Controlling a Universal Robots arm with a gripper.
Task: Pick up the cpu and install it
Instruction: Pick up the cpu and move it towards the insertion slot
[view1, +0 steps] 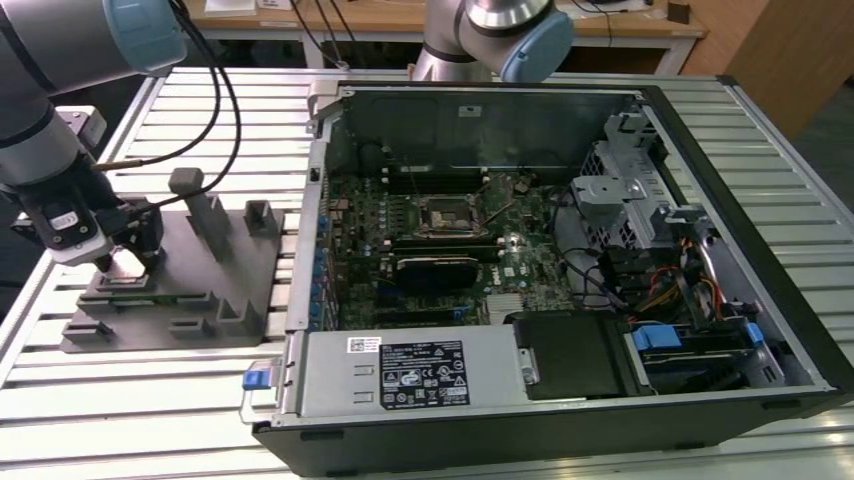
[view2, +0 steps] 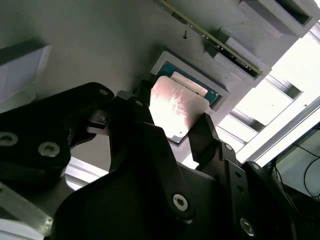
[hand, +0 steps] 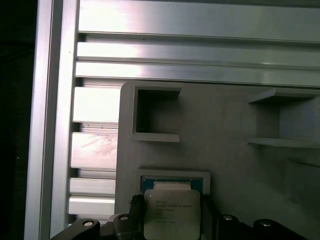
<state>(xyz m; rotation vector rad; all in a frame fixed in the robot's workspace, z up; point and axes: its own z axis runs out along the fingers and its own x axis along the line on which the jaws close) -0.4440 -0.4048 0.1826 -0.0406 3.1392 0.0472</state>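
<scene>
The gripper (view1: 123, 262) is found at the tray (view1: 200, 305), on the exterior view's left, well apart from the case (view1: 534, 410). In both wrist views the cpu (view2: 175, 107) (hand: 171, 210) is seen clamped between the fingers (view2: 205, 132), over its tray pocket.

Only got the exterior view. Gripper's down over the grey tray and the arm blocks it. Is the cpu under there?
Observer: Yes. In both wrist views the cpu lies right beneath the gripper, metal top facing up.
Operator: Out of its pocket?
Observer: Cannot tell if it is lifted. In the first wrist view its teal board edge sits just inside the raised pocket wall of the tray.
Operator: Anything near it on the tray?
Observer: A square recess, close to the tray edge that borders the slotted aluminium table.
</scene>
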